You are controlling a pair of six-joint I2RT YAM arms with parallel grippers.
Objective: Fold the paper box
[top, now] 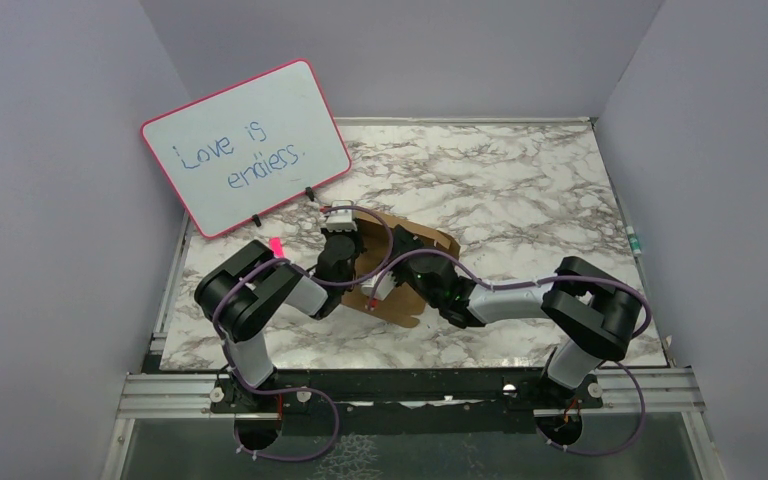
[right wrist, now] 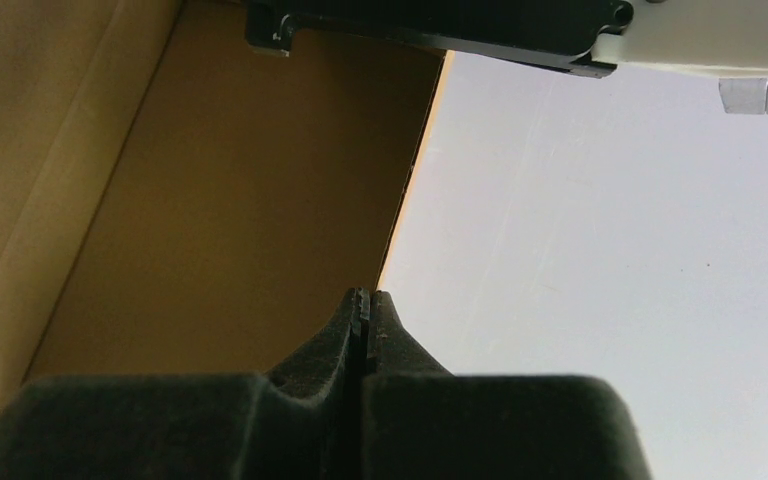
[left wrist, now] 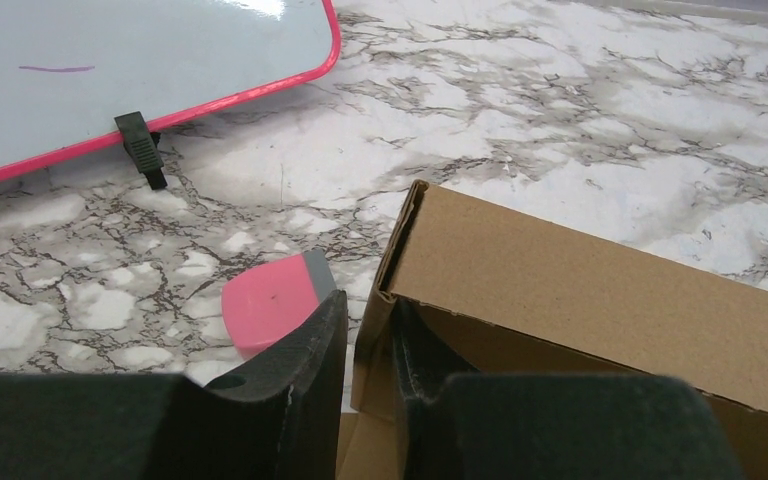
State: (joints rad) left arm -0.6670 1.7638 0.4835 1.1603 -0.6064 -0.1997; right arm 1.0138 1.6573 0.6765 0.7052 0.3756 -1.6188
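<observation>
The brown paper box stands partly folded at the table's middle, between my two grippers. In the left wrist view its wall is upright with a folded corner. My left gripper straddles that corner's end wall, one finger outside and one inside, still part open around the cardboard; from above it is at the box's left side. My right gripper is shut, jaws pressed together with nothing seen between them, tips at the edge of a cardboard panel. From above it is over the box's middle.
The pink-framed whiteboard leans at the back left, its clip foot on the marble. A pink eraser lies just left of my left gripper's outer finger. Grey walls close in the left, right and back.
</observation>
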